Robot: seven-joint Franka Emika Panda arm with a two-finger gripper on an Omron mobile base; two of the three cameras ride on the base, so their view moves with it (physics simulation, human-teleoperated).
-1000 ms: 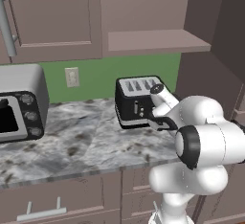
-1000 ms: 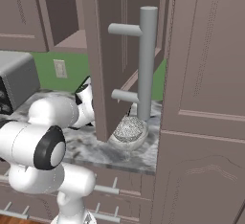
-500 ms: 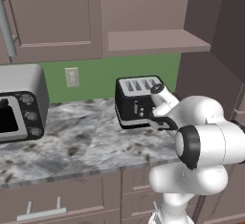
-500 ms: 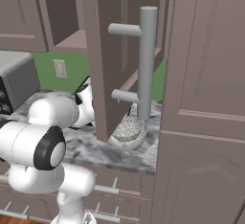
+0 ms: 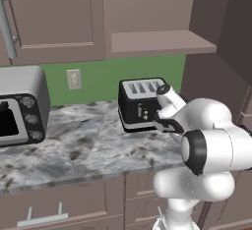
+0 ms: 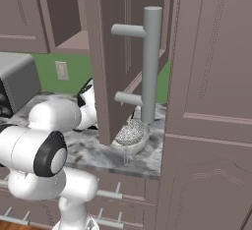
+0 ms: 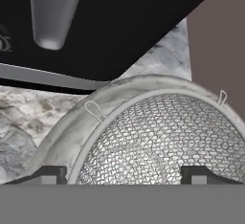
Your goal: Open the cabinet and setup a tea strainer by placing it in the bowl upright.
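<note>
In the hand view the tea strainer (image 7: 167, 137), a silver mesh basket with a metal rim, sits mouth-up inside the speckled off-white bowl (image 7: 72, 127). My gripper (image 7: 123, 174) hangs just over it, open, its fingertips (image 7: 48, 174) spread wide to either side of the mesh and gripping nothing. From the right base view the bowl (image 6: 139, 144) stands on the counter with the strainer (image 6: 130, 132) in it, partly behind the swung-open cabinet door (image 6: 106, 52) and its long grey bar handle (image 6: 151, 62). The cabinet's shelf (image 5: 157, 42) is exposed.
A black toaster (image 5: 140, 103) stands close beside the bowl, its dark side (image 7: 119, 27) right behind the bowl in the hand view. A grey toaster oven (image 5: 19, 106) sits at the counter's left. The open door's edge (image 7: 220, 41) is tight on the bowl's other side.
The fingers have spread from shut to wide apart, letting go of the strainer, which stays resting in the bowl. The arm has hardly moved.
</note>
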